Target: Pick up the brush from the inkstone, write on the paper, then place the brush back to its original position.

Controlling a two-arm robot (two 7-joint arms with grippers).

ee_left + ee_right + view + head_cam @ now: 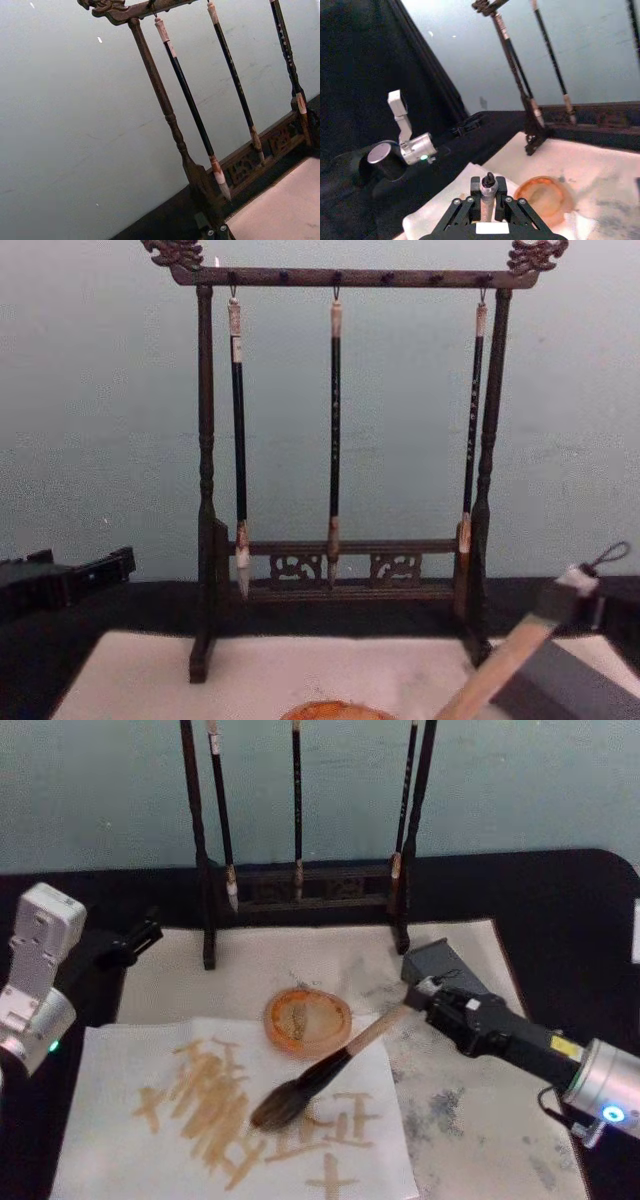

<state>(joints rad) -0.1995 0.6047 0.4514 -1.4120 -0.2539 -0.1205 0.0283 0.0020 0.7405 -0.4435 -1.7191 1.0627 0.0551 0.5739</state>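
Right gripper clamps the brush by its tan handle, tilted so bristles seemingly touch the stroke-marked white sheet atop the paper; left gripper parked left

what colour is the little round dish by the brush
Orange, slightly see-through. The dish beside the brush shows best in the head view.

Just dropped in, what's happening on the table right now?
The right gripper holds the brush by its tan handle. The brush is tilted down, with its bristles on the white sheet, which is marked with tan strokes. That sheet lies on the larger cream paper, beside the orange dish. The left gripper sits idle at the table's left side. Three thin brushes hang on the rack behind.
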